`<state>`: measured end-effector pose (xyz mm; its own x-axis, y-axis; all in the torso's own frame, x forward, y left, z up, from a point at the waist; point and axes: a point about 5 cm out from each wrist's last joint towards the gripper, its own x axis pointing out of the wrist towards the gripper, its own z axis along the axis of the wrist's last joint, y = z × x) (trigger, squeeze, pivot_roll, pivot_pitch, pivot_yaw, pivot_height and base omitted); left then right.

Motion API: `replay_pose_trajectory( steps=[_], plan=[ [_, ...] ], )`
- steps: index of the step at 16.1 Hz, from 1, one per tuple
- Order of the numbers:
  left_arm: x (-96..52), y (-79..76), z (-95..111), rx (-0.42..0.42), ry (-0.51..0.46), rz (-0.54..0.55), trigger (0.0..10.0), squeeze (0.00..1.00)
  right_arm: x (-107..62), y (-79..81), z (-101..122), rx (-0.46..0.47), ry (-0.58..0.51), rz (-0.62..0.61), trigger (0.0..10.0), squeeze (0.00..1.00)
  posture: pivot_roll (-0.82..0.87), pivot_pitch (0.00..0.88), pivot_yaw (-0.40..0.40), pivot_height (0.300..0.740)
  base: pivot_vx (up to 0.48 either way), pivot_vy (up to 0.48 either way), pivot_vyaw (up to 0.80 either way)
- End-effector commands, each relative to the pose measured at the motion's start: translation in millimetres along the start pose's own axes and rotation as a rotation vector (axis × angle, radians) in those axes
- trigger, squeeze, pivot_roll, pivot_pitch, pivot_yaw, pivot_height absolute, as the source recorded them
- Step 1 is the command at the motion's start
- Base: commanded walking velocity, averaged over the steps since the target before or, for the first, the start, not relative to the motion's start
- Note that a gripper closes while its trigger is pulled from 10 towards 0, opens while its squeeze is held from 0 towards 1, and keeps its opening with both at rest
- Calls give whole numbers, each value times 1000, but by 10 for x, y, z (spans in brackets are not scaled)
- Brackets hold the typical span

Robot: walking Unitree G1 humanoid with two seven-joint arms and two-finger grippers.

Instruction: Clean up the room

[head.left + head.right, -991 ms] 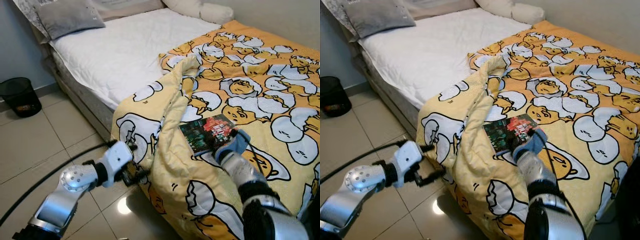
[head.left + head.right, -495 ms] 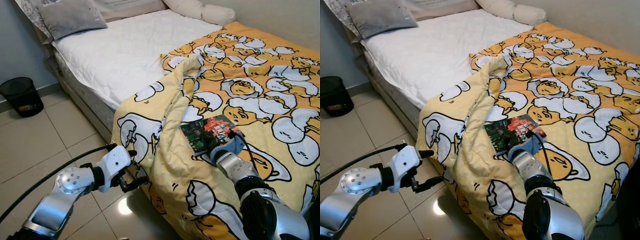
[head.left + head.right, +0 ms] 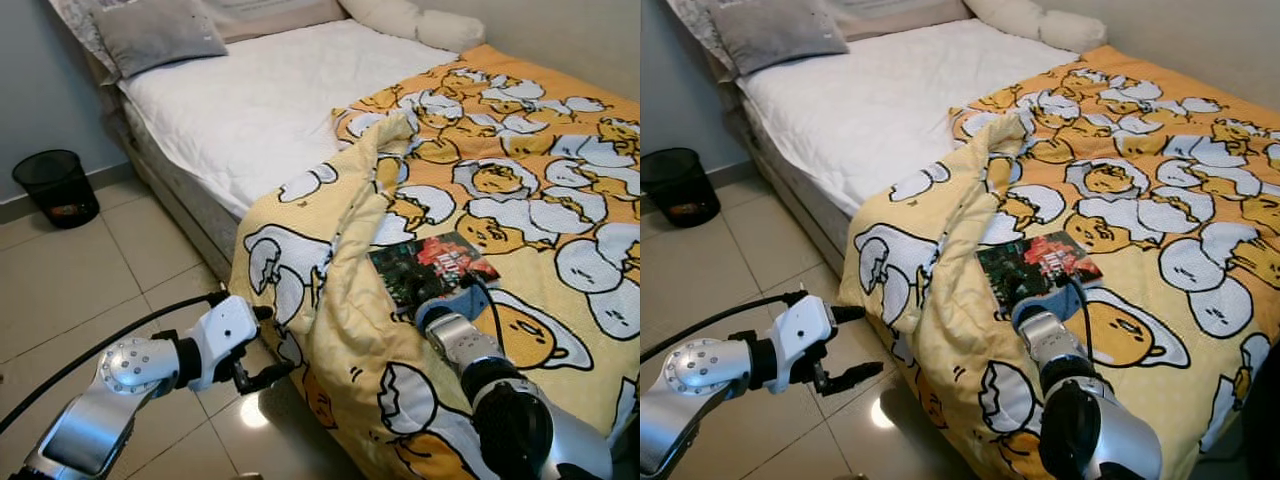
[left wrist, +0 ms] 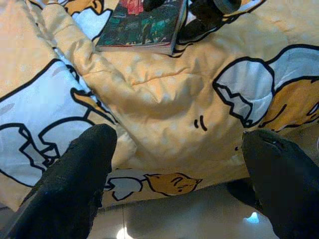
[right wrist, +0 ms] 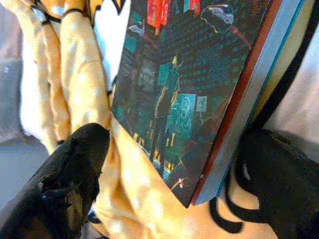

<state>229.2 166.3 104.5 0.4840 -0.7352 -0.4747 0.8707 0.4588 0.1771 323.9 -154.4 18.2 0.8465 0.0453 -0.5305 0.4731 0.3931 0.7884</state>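
Floor tiles (image 3: pixel 60 290) run along the left of the bed (image 3: pixel 260 110), with a black wastebasket (image 3: pixel 58 187) standing well off from the bed's side. Nearer, the left end effector (image 3: pixel 268 345) hovers over the tiles just beside the bed's edge, its two black fingers (image 4: pixel 79 179) spread apart and holding nothing; its wrist view looks down and across at the hanging fold of the yellow duvet (image 3: pixel 520 180).

Further right, the duvet is bunched into a ridge where it has been thrown back from the white sheet (image 3: pixel 270 100). Just right of that ridge, near the bed's foot-side edge, lies the book (image 3: pixel 432 268), flat on the duvet with its dark illustrated cover up.

At the book's near corner sits the right end effector (image 5: pixel 164 174), released, its fingers (image 5: pixel 75 169) straddling that corner but not yet clenched on it.

Judging from this, the grasp is the risk. The soft quilted duvet gives under pressure, so a closing finger may dig into fabric and pinch cloth together with the book, or nudge the book away. A hold on one corner alone could also let the book pivot and slip out during lifting.
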Motion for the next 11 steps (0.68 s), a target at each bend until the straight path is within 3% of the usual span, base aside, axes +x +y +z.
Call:
replay_pose_trajectory(
  steps=[1,2,5,8,9,10,11],
  plan=[
    [-28,28,85,20,-12,-11,10000,937,20,141,47,84,-40,71,10000,176,298,0,12,740,0,0,0],
    [-29,36,101,24,-13,-15,10000,941,23,178,58,100,-50,91,10000,0,298,0,12,740,0,0,0],
    [-78,69,169,37,-9,-14,10000,937,37,378,128,150,-92,188,10000,0,350,0,9,740,0,0,0],
    [-115,38,184,32,0,-8,10000,933,45,349,120,49,-103,109,10000,0,382,27,1,740,0,0,0],
    [-137,4,181,27,8,-8,10000,933,44,300,77,5,-100,68,8431,0,393,41,5,740,0,0,0],
    [-143,-23,179,26,14,-14,10000,933,41,245,43,-1,-91,31,8392,0,400,52,5,740,0,0,0],
    [-153,-45,185,22,16,-16,10000,937,39,216,17,4,-85,18,10000,0,404,59,5,740,0,0,0]
  ],
)
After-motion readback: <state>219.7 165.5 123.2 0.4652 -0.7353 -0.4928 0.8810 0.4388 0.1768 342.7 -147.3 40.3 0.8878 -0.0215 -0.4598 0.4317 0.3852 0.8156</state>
